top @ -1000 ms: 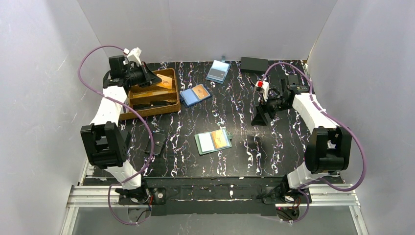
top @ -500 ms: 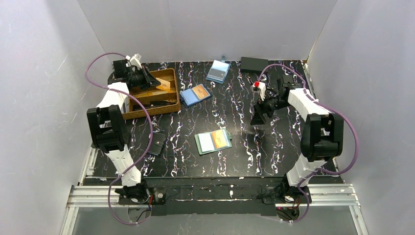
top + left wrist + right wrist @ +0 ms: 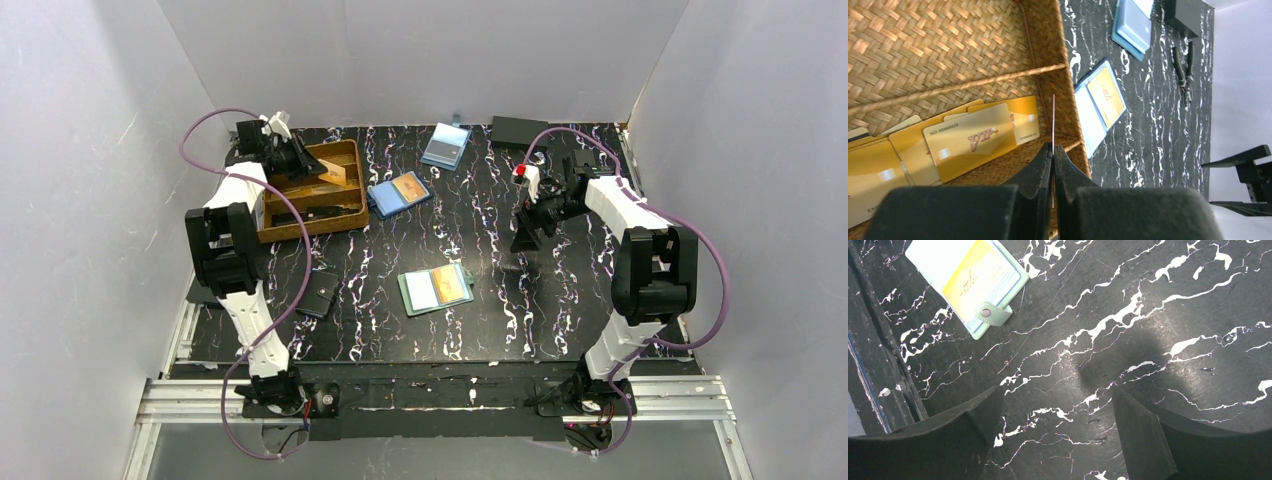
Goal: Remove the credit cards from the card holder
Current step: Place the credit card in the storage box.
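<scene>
The card holder [image 3: 436, 289] lies open mid-table, nearest my bases, with two cards showing in it. Beyond it to the right, my right gripper [image 3: 525, 240] hangs spread wide over the bare table [image 3: 560, 320], holding nothing. Farthest out, my left gripper [image 3: 1053, 150] is clenched on a thin card [image 3: 1053, 115], edge-on above the woven basket [image 3: 948, 50] of gold cards [image 3: 978, 137].

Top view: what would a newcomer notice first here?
The woven tray at the far left holds gold cards, and the left gripper above it is shut on a thin card seen edge-on. Mid-table lies the open teal card holder, with a pale-blue card and an orange card showing. To its right, the right gripper is open over the marbled tabletop.
</scene>
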{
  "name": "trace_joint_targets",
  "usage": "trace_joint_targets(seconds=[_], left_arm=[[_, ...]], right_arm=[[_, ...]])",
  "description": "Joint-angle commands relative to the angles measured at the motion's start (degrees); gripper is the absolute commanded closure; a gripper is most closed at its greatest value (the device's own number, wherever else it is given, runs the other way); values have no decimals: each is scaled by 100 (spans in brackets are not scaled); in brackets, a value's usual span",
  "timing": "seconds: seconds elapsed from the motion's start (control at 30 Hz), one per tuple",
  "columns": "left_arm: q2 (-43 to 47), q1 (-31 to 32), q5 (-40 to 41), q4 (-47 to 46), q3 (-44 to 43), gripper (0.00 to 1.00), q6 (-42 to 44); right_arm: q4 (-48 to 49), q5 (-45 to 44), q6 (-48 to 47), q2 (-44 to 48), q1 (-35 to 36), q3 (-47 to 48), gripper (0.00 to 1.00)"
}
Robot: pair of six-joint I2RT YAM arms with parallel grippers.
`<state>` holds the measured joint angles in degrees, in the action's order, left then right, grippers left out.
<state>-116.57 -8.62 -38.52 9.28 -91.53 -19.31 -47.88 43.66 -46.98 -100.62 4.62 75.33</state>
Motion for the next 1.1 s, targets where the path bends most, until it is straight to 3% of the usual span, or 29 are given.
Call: trace_joint_targets(seconds=[0.0,0.23,0.33,0.57,0.73,0.8,0.9,1.07], left_arm=[[-153,-48,262,308,-433,99,125],[-549,-54,516,451,-839,97,122],[-664,-54,602,563,-934,91,116],[-299,-58,1592,941,-881,61,143],[553,-64,2729,1118,-496,42,155],[1007,-77,2898,1052,-188,30,-5],[1737,-221,2505,389,718,4,-801],[2612,-649,679,-1063,2314,2,-2469]], right_arm=[[-62,13,-113,25,21,175,12],[-68,1,-117,49,30,184,12],[-73,-22,-120,64,30,171,12],[-72,7,-105,161,36,47,12],[-81,60,-83,200,46,41,12],[-89,77,-89,206,56,43,12],[-96,105,-120,225,115,35,12],[-258,184,-323,332,408,-10,12]])
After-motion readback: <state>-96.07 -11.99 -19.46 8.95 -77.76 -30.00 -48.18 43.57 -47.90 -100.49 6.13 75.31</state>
